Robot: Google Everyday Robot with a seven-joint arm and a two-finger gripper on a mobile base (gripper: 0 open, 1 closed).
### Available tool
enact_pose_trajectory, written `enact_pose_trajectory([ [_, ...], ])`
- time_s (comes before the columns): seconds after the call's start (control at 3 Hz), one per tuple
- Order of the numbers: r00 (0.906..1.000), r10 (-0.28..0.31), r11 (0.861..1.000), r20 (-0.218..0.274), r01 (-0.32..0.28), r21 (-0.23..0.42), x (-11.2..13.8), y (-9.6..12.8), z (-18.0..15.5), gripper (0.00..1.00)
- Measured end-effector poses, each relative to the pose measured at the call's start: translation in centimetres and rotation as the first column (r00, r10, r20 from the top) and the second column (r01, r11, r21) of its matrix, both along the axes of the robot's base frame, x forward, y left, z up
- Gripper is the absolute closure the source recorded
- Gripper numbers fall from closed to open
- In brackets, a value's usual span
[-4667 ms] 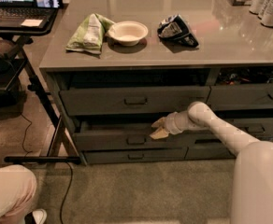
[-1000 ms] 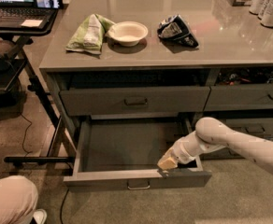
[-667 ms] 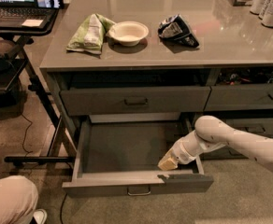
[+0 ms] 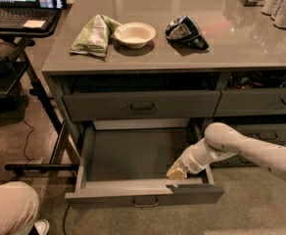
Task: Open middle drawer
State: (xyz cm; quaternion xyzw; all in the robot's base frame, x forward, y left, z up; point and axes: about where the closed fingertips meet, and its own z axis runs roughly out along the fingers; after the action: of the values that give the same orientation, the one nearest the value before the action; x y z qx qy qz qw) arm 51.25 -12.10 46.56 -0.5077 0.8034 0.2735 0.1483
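The middle drawer is pulled far out of the grey cabinet, showing a deep, plain grey, empty box. Its front panel faces me low in the view, with a small pull handle at its centre. My gripper sits at the end of the white arm, inside the drawer's front right corner, just behind the front panel. The slim drawer above stays closed.
On the counter lie a green chip bag, a white bowl and a dark chip bag. Cans stand at the far right. A laptop stand is at the left. A person's knee is at bottom left.
The middle drawer went from nearly closed to fully pulled out. Over the last second it slid slightly further toward me, with the gripper moving along at its front right.
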Motion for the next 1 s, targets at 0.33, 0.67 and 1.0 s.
enact_pose_trajectory([
  [0.33, 0.9969, 0.024, 1.0, 0.075, -0.023, -0.013, 0.8, -0.5, -1.9, 1.0],
  [0.67, 0.9897, 0.053, 0.998, 0.133, -0.05, -0.025, 2.1, -0.8, -3.1, 1.0],
  [1.0, 0.9839, 0.087, 0.996, 0.156, -0.083, -0.032, 3.0, -1.0, -4.5, 1.0],
])
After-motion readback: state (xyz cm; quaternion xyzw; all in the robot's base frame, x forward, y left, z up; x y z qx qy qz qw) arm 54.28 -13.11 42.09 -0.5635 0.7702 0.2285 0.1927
